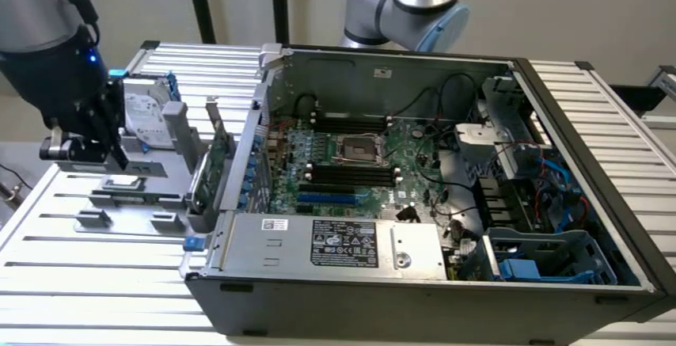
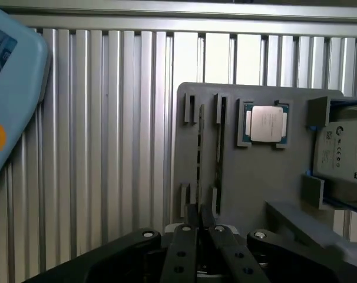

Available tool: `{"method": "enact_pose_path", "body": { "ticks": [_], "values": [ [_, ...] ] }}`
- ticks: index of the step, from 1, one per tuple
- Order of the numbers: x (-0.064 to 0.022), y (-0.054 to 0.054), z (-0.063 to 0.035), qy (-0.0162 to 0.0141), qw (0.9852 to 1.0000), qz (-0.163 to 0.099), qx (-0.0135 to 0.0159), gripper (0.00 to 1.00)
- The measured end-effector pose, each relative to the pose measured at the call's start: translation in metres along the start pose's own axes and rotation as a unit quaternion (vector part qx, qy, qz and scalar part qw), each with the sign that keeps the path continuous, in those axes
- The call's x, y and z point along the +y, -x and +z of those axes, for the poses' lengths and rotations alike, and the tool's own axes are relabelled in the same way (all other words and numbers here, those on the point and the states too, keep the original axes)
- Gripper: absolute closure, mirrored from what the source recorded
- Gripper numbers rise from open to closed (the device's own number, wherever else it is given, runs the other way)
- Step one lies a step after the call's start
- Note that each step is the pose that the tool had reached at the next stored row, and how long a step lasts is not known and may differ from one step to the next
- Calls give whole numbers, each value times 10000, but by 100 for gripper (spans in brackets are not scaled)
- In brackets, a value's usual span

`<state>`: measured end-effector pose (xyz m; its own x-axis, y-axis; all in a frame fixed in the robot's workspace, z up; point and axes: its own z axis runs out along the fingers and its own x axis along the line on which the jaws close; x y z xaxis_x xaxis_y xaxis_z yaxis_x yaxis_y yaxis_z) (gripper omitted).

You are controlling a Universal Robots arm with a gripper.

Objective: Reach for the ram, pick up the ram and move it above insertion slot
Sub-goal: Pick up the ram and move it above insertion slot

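The ram (image 2: 198, 153) is a thin green strip held in my gripper, lifted above a grey holder plate (image 2: 267, 177). My gripper (image 2: 200, 216) hangs above the holder, well clear of the plate. Its two black fingers are close together with a narrow gap, and the ram is held between them. In the exterior view the gripper (image 1: 87, 150) is at the far left over the holder plate (image 1: 116, 221). The insertion slot (image 1: 343, 173) is one of several parallel black sockets on the motherboard inside the open computer case.
On the holder plate are a silver processor (image 2: 265, 124), a hard drive (image 1: 146, 112) in a blue frame and an upright green card (image 1: 217, 168). A light blue pendant (image 2: 7, 88) with a red button lies on the slatted table. The case wall (image 1: 253, 136) stands between holder and motherboard.
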<state>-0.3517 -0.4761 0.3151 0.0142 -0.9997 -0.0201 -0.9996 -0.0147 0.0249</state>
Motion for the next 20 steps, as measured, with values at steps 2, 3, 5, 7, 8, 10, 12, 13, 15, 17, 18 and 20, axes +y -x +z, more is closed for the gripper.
{"method": "enact_pose_path", "body": {
  "ticks": [2, 3, 5, 7, 8, 10, 12, 13, 15, 17, 18, 20],
  "values": [
    [-34, 1, -91, 1, 10000, -17, 1, 87],
    [-54, 2, -139, 2, 10000, -26, 0, 87],
    [-96, 3, -232, 6, 10000, -43, 0, 87],
    [-147, 4, -322, 10, 10000, -59, -3, 87],
    [-178, 4, -365, 12, 10000, -65, -6, 87],
    [-257, 5, -417, 15, 10000, -73, -20, 87],
    [-347, 4, -456, 19, 10000, -75, -40, 87],
    [-392, 3, -474, 20, 10000, -76, -50, 87],
    [-481, 3, -510, 23, 9999, -78, -70, 87],
    [-570, 2, -547, 26, 9999, -80, -90, 87],
    [-619, 2, -567, 27, 9999, -81, -101, 87],
    [-707, 1, -605, 31, 9999, -82, -122, 87]
  ]
}}
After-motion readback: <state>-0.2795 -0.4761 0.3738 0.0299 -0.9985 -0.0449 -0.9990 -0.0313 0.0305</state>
